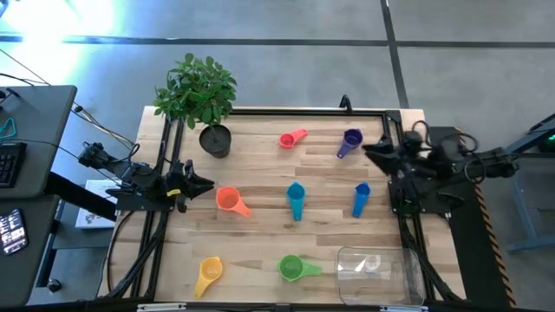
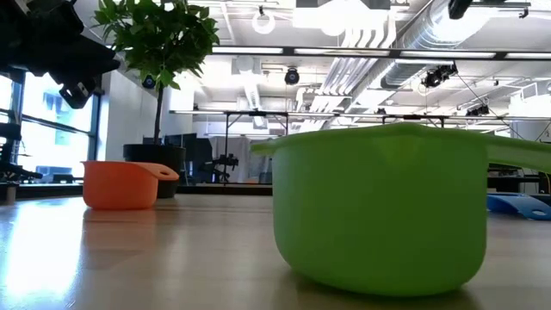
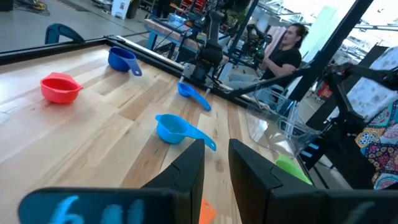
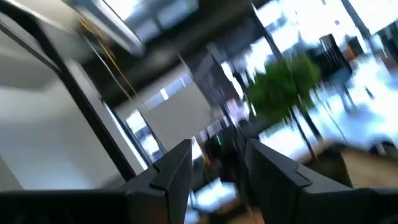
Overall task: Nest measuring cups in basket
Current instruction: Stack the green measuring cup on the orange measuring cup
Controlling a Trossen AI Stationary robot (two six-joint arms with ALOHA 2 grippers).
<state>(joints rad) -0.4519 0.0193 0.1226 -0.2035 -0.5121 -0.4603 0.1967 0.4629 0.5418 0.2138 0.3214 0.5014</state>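
Measuring cups lie scattered on the desk [image 1: 260, 156] in our high view: pink [image 1: 292, 139], purple [image 1: 349, 141], orange [image 1: 231, 201], teal [image 1: 296, 199], blue [image 1: 361, 198], yellow [image 1: 208, 274] and green [image 1: 297, 268], the green just beside the clear basket [image 1: 380, 271] at the near right corner. Left end effector [image 1: 201, 183] sits at the left edge, right end effector [image 1: 371, 152] near the purple cup, neither touching anything. In our wrist views the left fingers [image 3: 186, 171] stand slightly apart and empty, the right fingers [image 4: 174, 171] spread and empty.

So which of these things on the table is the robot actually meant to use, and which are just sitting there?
For the job:
pink cup
purple cup
orange cup
teal cup
blue cup
yellow cup
green cup
clear basket

Just there:
potted plant
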